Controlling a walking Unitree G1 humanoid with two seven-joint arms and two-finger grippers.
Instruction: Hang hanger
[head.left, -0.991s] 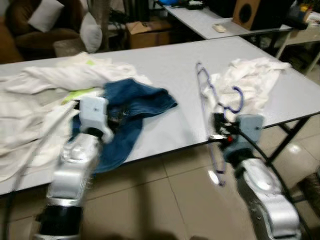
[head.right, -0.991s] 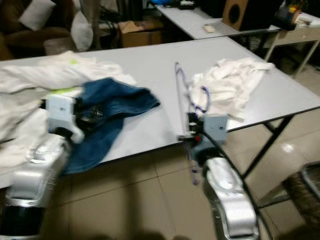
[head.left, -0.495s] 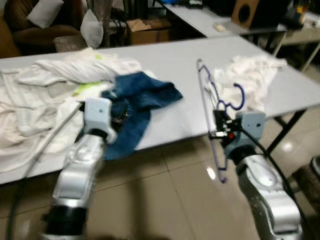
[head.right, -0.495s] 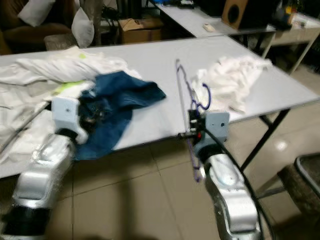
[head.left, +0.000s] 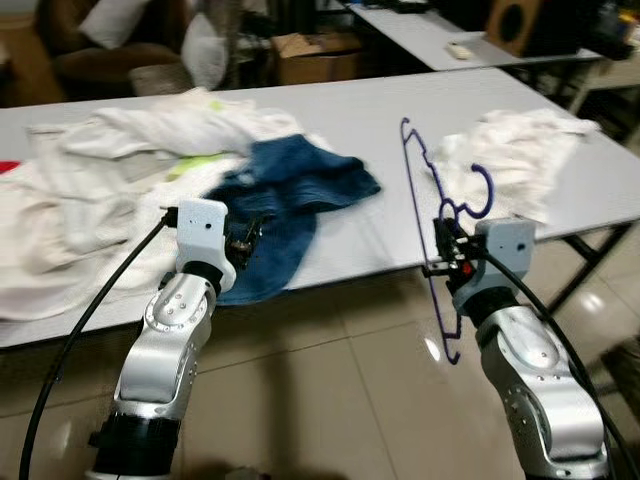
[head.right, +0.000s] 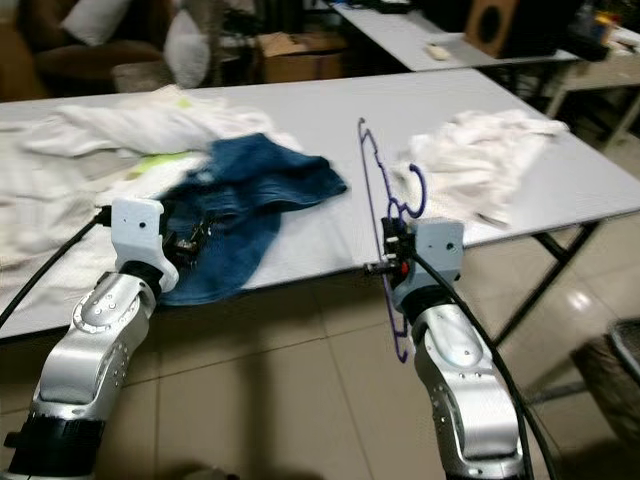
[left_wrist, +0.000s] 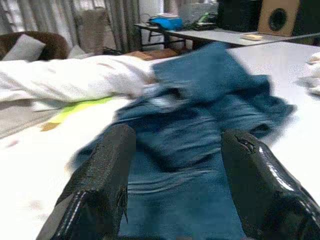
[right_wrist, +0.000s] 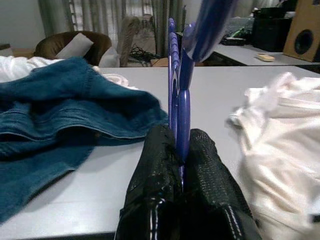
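A thin purple hanger (head.left: 420, 190) stands upright at the table's front edge, its hook (head.left: 477, 195) curling right. My right gripper (head.left: 440, 250) is shut on its bar; in the right wrist view the black fingers (right_wrist: 165, 170) pinch the purple bar (right_wrist: 181, 107). A blue denim garment (head.left: 290, 190) lies crumpled on the grey table (head.left: 350, 120), just ahead of my left gripper (head.left: 243, 238). In the left wrist view its fingers (left_wrist: 107, 170) stand open, with the denim (left_wrist: 200, 130) between and beyond them, nothing held.
White clothes (head.left: 110, 170) are heaped on the table's left, and a white garment (head.left: 520, 150) lies at the right. A sofa with a cushion (head.left: 120, 20), a cardboard box (head.left: 320, 55), a second table (head.left: 440, 35) and a speaker (head.left: 515, 20) stand behind. Tiled floor (head.left: 340, 400) lies below.
The view has shifted as I moved, and the table now sits a little farther away. My right gripper still holds the hanger upright. The left gripper remains at the denim.
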